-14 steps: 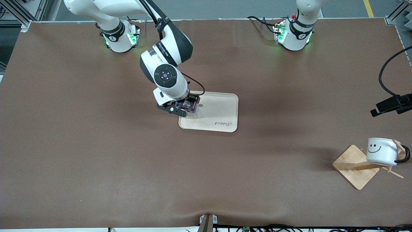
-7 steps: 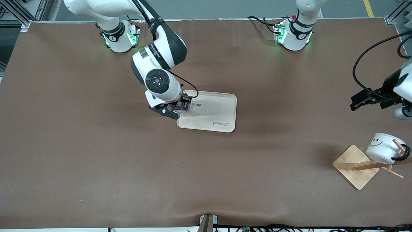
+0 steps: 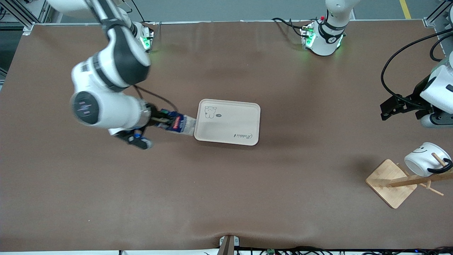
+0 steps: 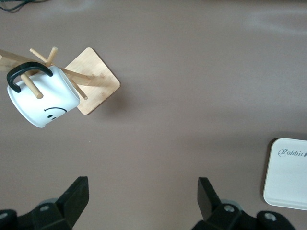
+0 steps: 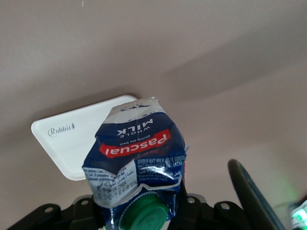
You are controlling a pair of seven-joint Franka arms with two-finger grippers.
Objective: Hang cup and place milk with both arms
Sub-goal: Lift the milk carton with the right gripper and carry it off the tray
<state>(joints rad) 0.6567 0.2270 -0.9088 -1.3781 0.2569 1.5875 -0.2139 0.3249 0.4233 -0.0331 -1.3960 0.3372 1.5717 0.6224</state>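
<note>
The white smiley cup (image 3: 423, 161) hangs by its black handle on a peg of the wooden rack (image 3: 391, 182); it also shows in the left wrist view (image 4: 42, 98). My left gripper (image 3: 390, 107) is open and empty, in the air over bare table beside the rack, its fingertips (image 4: 76, 194) wide apart. My right gripper (image 3: 163, 121) is shut on the blue-and-white milk carton (image 3: 179, 124), held tilted in the air just off the tray's edge toward the right arm's end. In the right wrist view the crumpled carton (image 5: 136, 153) shows its green cap (image 5: 144, 214) between the jaws.
A cream tray (image 3: 230, 122) with a small bear print lies mid-table with nothing on it; it also shows in the right wrist view (image 5: 72, 139) and the left wrist view (image 4: 288, 177). The rack's square base (image 4: 96, 79) sits near the left arm's end.
My right arm has swung away from the tray toward its own end of the table, carrying the milk carton off it. The left gripper has moved a little toward the middle of the table. The cup has swung on its peg.
</note>
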